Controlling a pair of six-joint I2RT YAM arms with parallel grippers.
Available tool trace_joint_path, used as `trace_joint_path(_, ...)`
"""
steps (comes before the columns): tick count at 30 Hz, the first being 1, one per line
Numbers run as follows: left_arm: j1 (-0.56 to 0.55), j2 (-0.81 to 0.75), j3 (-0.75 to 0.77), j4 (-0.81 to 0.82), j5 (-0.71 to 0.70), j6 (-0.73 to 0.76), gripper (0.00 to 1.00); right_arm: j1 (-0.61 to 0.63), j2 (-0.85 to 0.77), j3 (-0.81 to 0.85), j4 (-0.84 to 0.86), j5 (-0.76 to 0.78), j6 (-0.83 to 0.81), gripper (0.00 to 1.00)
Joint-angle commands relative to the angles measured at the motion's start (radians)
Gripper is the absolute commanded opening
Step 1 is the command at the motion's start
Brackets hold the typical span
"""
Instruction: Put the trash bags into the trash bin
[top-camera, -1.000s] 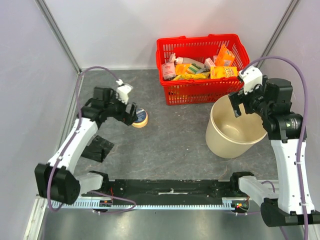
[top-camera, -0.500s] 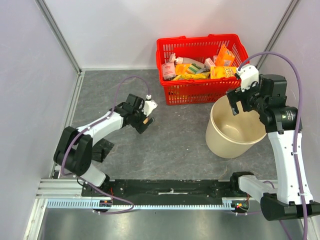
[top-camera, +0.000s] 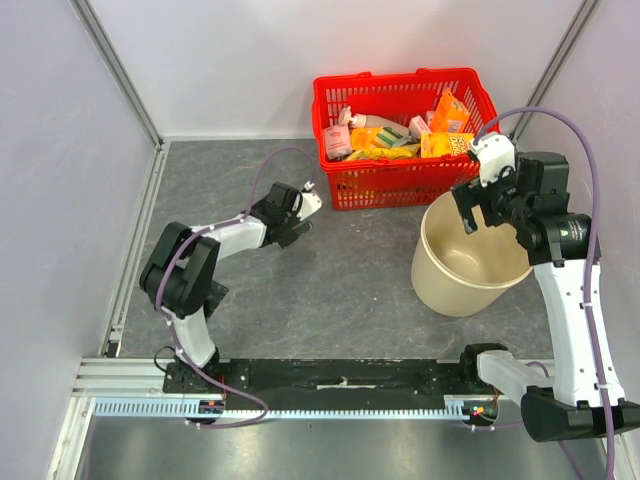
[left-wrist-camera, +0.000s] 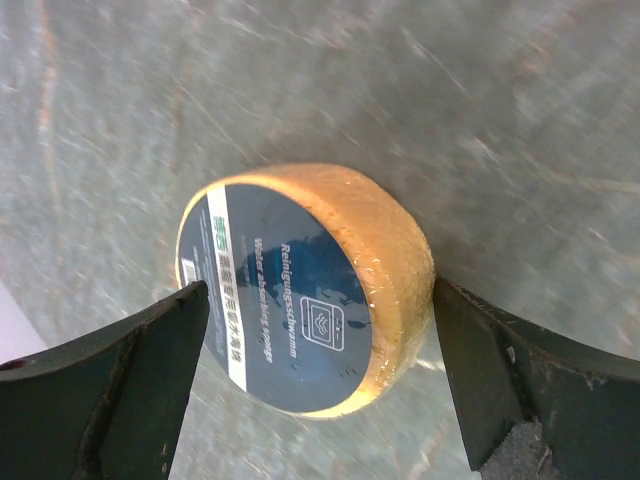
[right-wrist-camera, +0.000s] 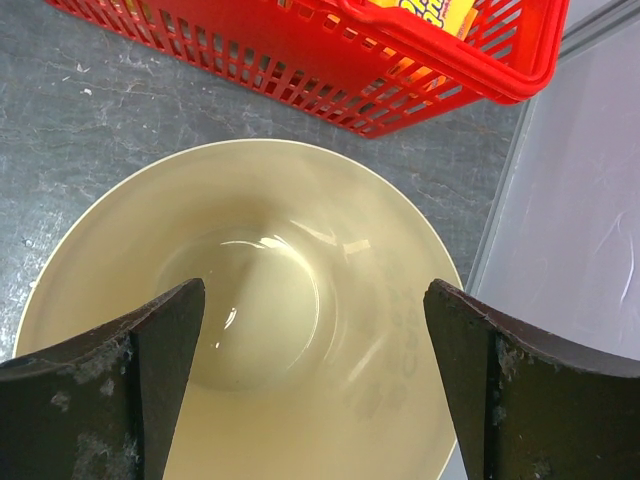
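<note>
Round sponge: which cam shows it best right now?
Left wrist. The round sponge sits mid-frame there, yellow rim and dark label sharp, between the open jaws. Top external: the left gripper covers it. Right wrist: only the trash bin and red basket, no sponge.

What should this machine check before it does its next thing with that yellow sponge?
1. Left hand open: ok, jaws wide.
2. Round sponge between its fingers: ok, lying on the table.
3. Sponge gripped: not ok, hand not yet closed.
4. Trash bin empty, mouth up: ok.
5. Way into the bin free: not ok, the right hand hangs open over it and may block the drop.
</note>
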Motion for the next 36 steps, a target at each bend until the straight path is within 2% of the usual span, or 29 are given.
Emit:
trace_joint_path(1, 0.058, 0.090, 0.110, 0.074, -0.045, 0.072, 0.99, 0.000, 0.011, 0.017, -0.033, -0.045, -0.025, 0.98)
trace_joint_path(6, 0.150, 0.181, 0.278, 0.017, -0.004, 0.073, 0.99, 0.017, 0.013, 0.043, -0.072, -0.181, -0.042, 0.97)
trace_joint_path(10, 0.194, 0.207, 0.377, -0.048, 0.056, 0.052, 1.00, 0.083, 0.005, 0.072, -0.075, -0.224, -0.055, 0.96)
trace_joint_path(16, 0.233, 0.182, 0.548, -0.275, 0.203, -0.111, 1.00, 0.238, 0.044, 0.083, -0.059, -0.231, -0.074, 0.96)
trace_joint_path(22, 0.255, 0.083, 0.637, -0.443, 0.358, -0.218, 1.00, 0.471, 0.125, 0.065, -0.013, -0.129, -0.086, 0.95)
trace_joint_path(27, 0.292, -0.008, 0.697, -0.588, 0.464, -0.270, 1.00, 0.618, 0.177, -0.024, 0.053, 0.038, -0.107, 0.93)
trace_joint_path(30, 0.328, -0.089, 0.668, -0.638, 0.515, -0.284, 1.00, 0.666, 0.211, -0.093, 0.097, 0.121, -0.127, 0.92)
trace_joint_path(36, 0.364, -0.253, 0.542, -0.685, 0.530, -0.229, 1.00, 0.669, 0.266, -0.225, 0.146, 0.317, -0.173, 0.91)
